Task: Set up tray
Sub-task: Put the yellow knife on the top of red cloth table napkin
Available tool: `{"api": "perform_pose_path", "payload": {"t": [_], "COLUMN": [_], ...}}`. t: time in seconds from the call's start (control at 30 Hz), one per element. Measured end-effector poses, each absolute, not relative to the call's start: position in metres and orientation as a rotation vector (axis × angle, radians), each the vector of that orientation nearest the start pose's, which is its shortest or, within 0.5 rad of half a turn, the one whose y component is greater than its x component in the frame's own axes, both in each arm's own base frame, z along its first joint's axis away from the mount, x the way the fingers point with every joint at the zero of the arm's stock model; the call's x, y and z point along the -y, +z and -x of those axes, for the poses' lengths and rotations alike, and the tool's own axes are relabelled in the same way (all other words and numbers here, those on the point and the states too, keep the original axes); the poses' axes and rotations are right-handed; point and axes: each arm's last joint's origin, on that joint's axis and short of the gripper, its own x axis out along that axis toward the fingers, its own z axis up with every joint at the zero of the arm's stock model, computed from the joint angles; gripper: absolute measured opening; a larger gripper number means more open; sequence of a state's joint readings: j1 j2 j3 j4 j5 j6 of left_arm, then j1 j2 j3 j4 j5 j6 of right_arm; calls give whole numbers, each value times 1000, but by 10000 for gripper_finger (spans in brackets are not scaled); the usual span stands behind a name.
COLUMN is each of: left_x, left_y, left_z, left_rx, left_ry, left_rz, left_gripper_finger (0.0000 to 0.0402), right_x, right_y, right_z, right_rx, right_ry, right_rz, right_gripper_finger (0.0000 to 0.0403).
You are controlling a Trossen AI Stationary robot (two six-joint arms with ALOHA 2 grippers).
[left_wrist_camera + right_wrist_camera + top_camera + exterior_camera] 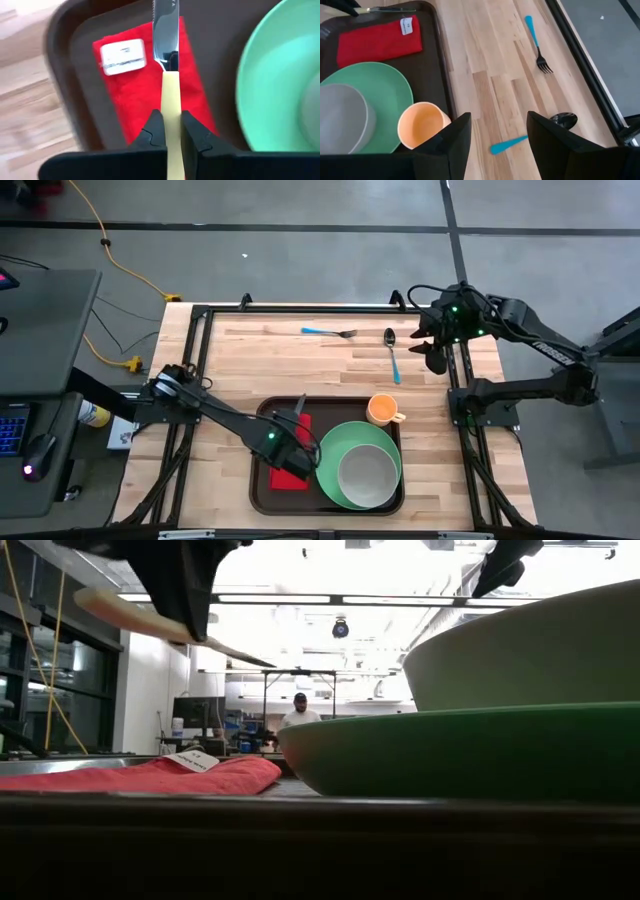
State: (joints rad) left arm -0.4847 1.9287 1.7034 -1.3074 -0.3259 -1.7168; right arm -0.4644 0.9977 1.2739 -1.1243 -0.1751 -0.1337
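The tray (262, 498) is set at the near edge of the surface (300, 370), directly beneath the left claw (172, 131), which is clamped on a knife (167, 60) held above the red napkin (145, 85). The right claw (499, 131) is held open above the surface's far right corner, well apart from the tray.

The white tag (123, 56) on the red napkin (135, 100) is unreadable.

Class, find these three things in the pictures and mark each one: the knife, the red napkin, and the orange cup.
knife (166, 30): left wrist view, on the metal blade.
red napkin (375, 40): right wrist view, middle of the cloth.
orange cup (381, 410): high view, on its open mouth.
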Motion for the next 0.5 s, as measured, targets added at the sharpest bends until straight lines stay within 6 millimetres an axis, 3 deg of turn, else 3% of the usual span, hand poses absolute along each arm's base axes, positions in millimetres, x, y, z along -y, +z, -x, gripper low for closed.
{"api": "perform_pose_path", "payload": {"t": [0.23,0.5], "left_x": [177,170], "left_y": [245,238], "left_z": [-347,-354], "left_rx": [-1082,-1060], "left_ry": [1036,1069], "left_rz": [764,697], "left_gripper_finger": [43,43], "right_x": [66,65], "right_y": [378,378], "right_z": [-143,-141], "right_rx": [-824,-823], "right_ry": [-219,-221], "right_rz": [-149,-154], "right_gripper_finger": [169,169]}}
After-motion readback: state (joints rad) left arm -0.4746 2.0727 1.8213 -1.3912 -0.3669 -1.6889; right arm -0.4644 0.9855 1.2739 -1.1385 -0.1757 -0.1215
